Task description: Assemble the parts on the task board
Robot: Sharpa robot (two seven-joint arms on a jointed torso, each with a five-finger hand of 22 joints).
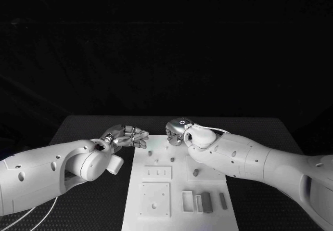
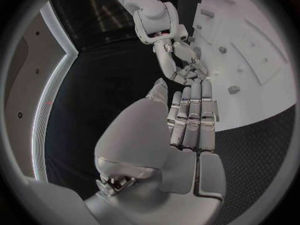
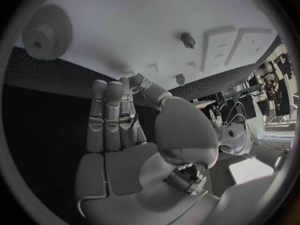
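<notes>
Black matting covers the table point(image 1: 90, 125), with darkness behind its far edge. On it lies the white task board point(image 1: 177, 192), running from near me toward the far edge.

My left hand point(image 1: 127, 136) sits at the board's far left corner, fingers straight and laid together, nothing in them. My right hand point(image 1: 182, 131) sits at the board's far end, just beside the left one; its fingers point(image 3: 112, 117) are curled in toward the thumb, with no part in its grip.

Grey parts point(image 1: 205, 202) lie on the board's near right area, beside raised square plates point(image 1: 156, 198). Small pegs point(image 1: 196, 172) stand mid-board. A gear point(image 3: 42, 32) rests near the board's edge in the right wrist view.
</notes>
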